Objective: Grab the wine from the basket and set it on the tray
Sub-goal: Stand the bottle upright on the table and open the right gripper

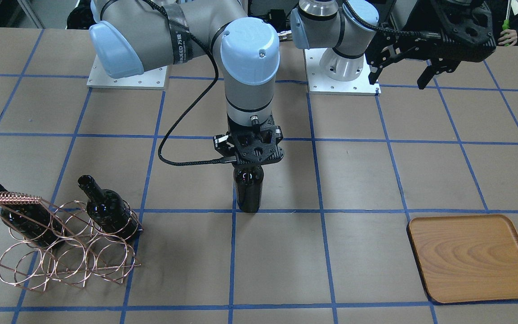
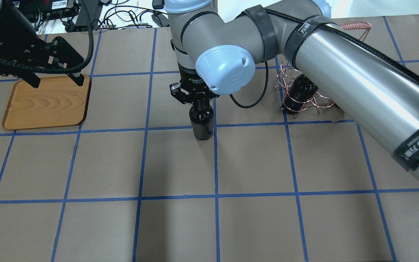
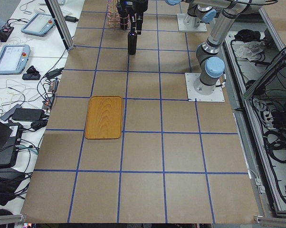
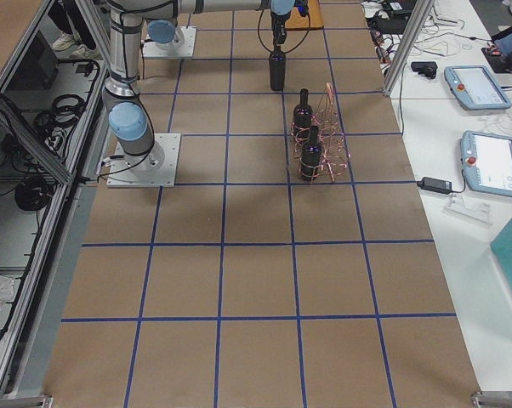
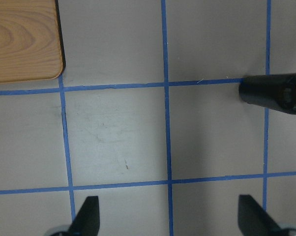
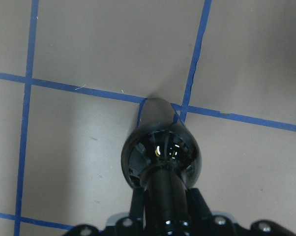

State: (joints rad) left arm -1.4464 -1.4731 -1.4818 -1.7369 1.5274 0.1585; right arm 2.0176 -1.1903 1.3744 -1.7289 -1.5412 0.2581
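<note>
The right gripper is letting go of the neck of a wine bottle, upright at frame centre, between the copper wire basket lower left, with two more bottles in it, and the wooden tray lower right: probably a hand-off spot. The left gripper hangs spread and empty, upper right

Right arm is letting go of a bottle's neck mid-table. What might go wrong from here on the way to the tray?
1. The right gripper clamps the wine only at its narrow, glossy neck, so the body could swing or slip in transit.
2. The left gripper hangs open near the tray. A reach across to move the bottle on may crowd it, and a handover there could fumble.
</note>
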